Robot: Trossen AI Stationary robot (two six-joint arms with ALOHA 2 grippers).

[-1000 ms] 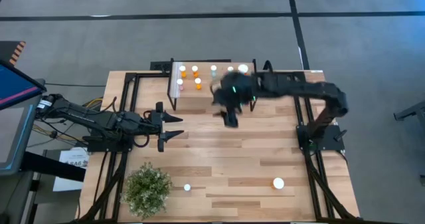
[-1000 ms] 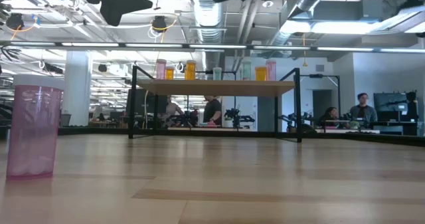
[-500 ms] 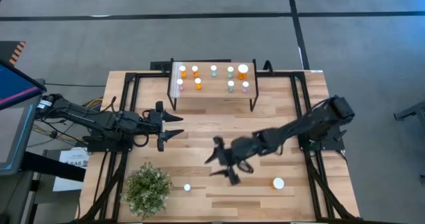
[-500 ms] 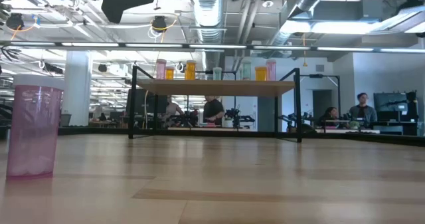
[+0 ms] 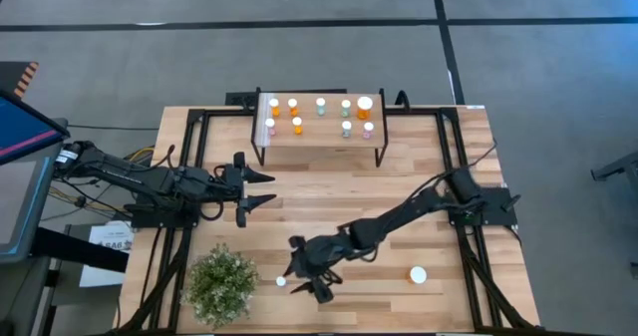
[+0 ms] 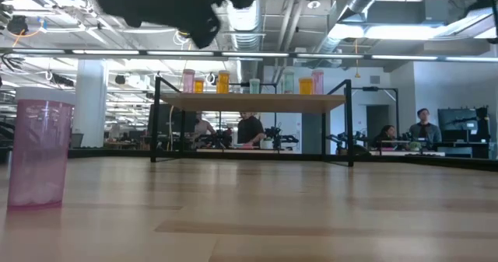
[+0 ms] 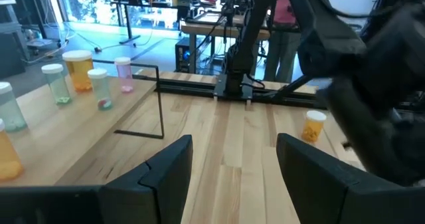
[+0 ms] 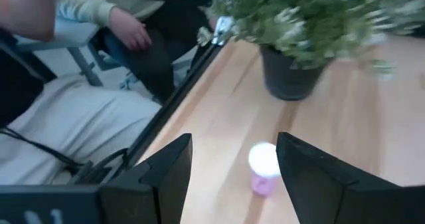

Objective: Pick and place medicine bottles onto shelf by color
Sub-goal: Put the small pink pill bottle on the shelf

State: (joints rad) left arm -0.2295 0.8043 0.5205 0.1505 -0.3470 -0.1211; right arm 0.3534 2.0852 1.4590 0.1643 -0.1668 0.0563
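nine medicine bottles stand on the shelf (image 5: 319, 120) in the high view: four orange, two pink, three pale green, one of the orange ones (image 5: 365, 106) larger than the rest. two more bottles stand on the table (image 5: 399, 186) off the shelf: a small pink one (image 5: 281, 281) and a larger orange one (image 5: 418, 274).

the right gripper (image 5: 311, 281) hangs low at the near side of the table, its two fingers spread apart and holding nothing. the small pink bottle (image 8: 263, 168) stands just ahead of it, in line with the gap between the fingers but not yet between them. the potted plant (image 5: 221, 283) sits just beyond that bottle; the larger orange bottle is well off to the gripper's other side, and the shelf lies far behind it at the table's far edge.

the left gripper (image 5: 257, 188) waits out over the table's left part, fingers apart and empty, with the shelf ahead and to one side of it.

in the low view the arms show only as dark shapes cut off at the top edge, and a pink bottle (image 6: 39, 148) looms close at the side. the left wrist view catches only some of the shelf's bottles, a few cut by the frame edge. in the right wrist view a seated person (image 8: 80, 64) beyond the table edge is only partly in frame.
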